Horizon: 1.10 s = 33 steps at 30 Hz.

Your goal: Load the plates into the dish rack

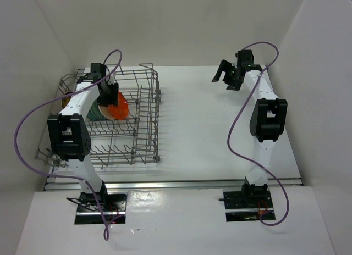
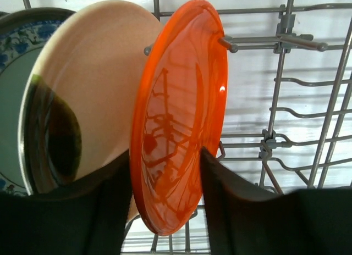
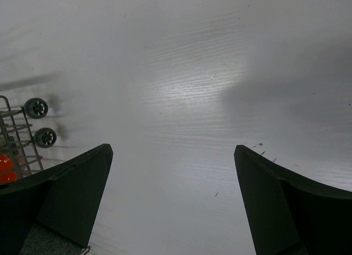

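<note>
The grey wire dish rack [image 1: 146,128] stands on the left of the table. The plain orange plate [image 1: 119,105] stands on edge between its tines. My left gripper [image 1: 109,95] reaches down into the rack and is opening around the orange plate [image 2: 181,117], one black finger on each face. A cream plate [image 2: 93,90] stands just behind it, and a blue-green patterned plate [image 2: 16,51] behind that. My right gripper [image 1: 226,76] is open and empty over bare table at the far right [image 3: 173,150]. The other plates are mostly hidden by my left arm.
The rack's wire walls and tines [image 2: 291,101] close in on the orange plate's right. The rack's wheeled corner [image 3: 38,123] shows at the left edge of the right wrist view. White walls enclose the table on three sides.
</note>
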### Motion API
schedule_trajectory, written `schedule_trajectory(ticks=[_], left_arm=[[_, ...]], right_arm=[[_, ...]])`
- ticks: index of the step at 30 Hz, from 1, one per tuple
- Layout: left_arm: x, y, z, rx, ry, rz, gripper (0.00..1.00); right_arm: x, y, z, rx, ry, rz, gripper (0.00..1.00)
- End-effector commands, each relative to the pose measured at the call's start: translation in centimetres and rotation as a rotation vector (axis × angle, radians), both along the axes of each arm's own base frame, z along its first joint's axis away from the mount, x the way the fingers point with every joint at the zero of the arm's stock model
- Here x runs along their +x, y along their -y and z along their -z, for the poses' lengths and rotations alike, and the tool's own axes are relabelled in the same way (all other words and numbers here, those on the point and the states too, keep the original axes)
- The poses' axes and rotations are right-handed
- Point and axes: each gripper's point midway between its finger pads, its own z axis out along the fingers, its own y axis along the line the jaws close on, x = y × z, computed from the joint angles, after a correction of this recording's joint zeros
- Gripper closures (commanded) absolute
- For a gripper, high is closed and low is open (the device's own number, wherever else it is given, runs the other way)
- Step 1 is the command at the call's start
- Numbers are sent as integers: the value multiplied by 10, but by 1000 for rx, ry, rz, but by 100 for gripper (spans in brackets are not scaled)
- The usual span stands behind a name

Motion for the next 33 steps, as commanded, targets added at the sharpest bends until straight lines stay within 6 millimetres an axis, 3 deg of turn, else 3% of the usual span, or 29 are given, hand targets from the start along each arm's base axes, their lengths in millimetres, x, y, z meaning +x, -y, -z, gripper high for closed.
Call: schedule_trajectory(ticks=[1,7,11,12,15,16,18,19,20,22,24,25,28,31,33], left_arm=[[14,-3,-21,8,58,-2,42],[28,-9,-60,43,128,-12,34],[36,-12,-108,66,242,-4,29],[38,-12,-128,68,291,-6,27],[37,-12,-152,70,349,-7,22],[33,-12,-169,72,387,-8,20],[34,-2,-187,31,450,29,12],[33,3,-194,5,472,41,8],[32,8,-203,-10,501,57,7],[32,17,-211,-58,525,73,6],[32,14,-225,-67,577,65,4],[31,15,-223,-74,580,58,2],[26,14,-233,-72,617,46,0],[27,12,-231,-84,628,38,0],[28,14,-229,-99,627,41,0]], right_arm=[[5,-6,-6,12,13,-11,0],[3,-7,-3,18,4,-17,0],[4,-9,-3,25,13,-23,0],[4,-9,-3,25,13,-23,0],[7,-9,-13,11,53,-55,0],[14,-9,-32,2,108,-64,0],[22,-5,-50,-33,170,-72,0],[28,-4,-72,-51,235,-87,0],[31,-2,-78,-65,255,-84,0],[37,1,-113,-92,347,-83,0],[39,10,-122,-136,369,-51,0],[40,13,-136,-156,405,-46,0],[39,26,-147,-216,425,1,0],[40,33,-153,-239,440,34,0],[42,35,-170,-253,488,43,0]])
